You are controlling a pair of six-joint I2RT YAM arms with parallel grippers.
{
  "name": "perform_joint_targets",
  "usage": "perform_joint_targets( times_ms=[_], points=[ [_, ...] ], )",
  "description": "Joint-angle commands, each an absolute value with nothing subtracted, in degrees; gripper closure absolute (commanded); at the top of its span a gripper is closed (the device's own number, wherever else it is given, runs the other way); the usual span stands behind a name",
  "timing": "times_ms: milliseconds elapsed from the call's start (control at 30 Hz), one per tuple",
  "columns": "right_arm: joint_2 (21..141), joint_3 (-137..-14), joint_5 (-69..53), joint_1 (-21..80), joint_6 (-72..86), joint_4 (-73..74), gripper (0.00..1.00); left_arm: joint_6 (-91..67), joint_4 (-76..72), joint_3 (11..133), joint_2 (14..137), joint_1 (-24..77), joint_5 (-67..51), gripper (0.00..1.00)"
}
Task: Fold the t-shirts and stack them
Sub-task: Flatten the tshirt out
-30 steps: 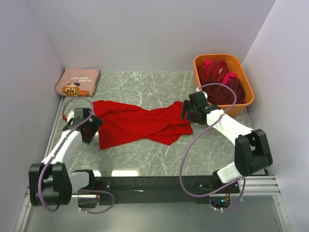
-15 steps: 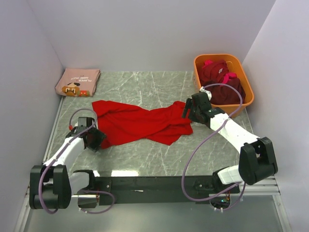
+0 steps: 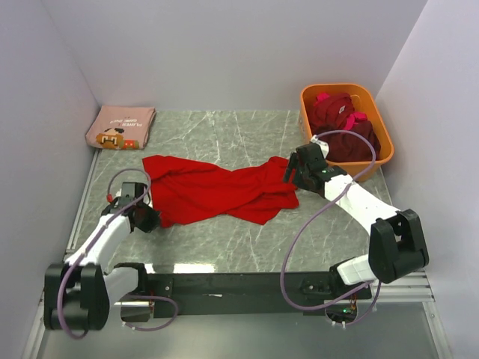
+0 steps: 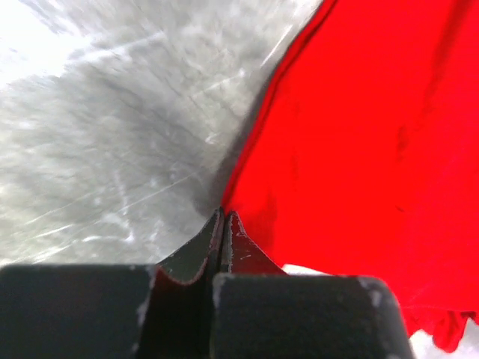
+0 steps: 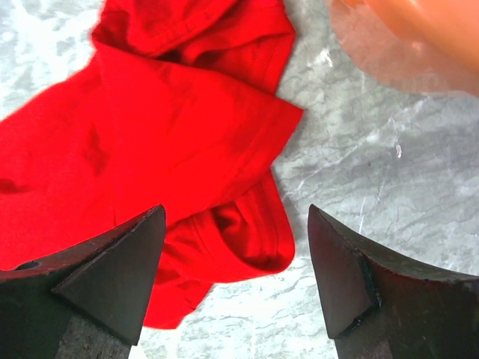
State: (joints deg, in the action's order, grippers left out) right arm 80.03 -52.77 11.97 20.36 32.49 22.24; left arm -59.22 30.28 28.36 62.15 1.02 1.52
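From above, we see the red shirt (image 3: 217,191) lying crumpled mid-table (image 3: 224,247), with the left gripper (image 3: 150,219) at its left edge. At the left wrist, the fingers (image 4: 187,258) are clenched against the hem; whether cloth is caught, we cannot tell. At the right wrist, the right gripper (image 5: 236,213) is spread wide over the shirt's other end.

From the left wrist we see our jaws at the bottom centre, dark and pressed flat together, with only a thin seam between them. Their tips meet right at the edge of the red t-shirt (image 4: 359,149), and we cannot tell whether any cloth is caught between them. The shirt fills the right half of the view, smooth with a few soft creases, its edge running diagonally from the tips to the top. The grey marbled surface (image 4: 112,127) lies bare and blurred on the left.
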Motion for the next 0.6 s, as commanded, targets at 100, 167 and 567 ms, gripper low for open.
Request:
perform_joint_targets(
  times_ms=[100, 167, 567],
  points=[
    [83.4, -53.2, 13.1, 20.1, 35.3, 21.6, 0.19, -59.2, 35.1, 34.4, 53.4, 1.1, 14.3, 0.99],
    [84.9, -53.3, 12.0, 20.1, 36.3, 21.1, 0.21, -59.5, 36.1, 35.4, 51.9, 1.1, 16.3, 0.99],
    [92.5, -53.3, 10.3, 20.2, 39.5, 16.0, 0.46, -59.4, 32.9, 36.6, 49.9, 0.8, 15.3, 0.99]
  ],
)
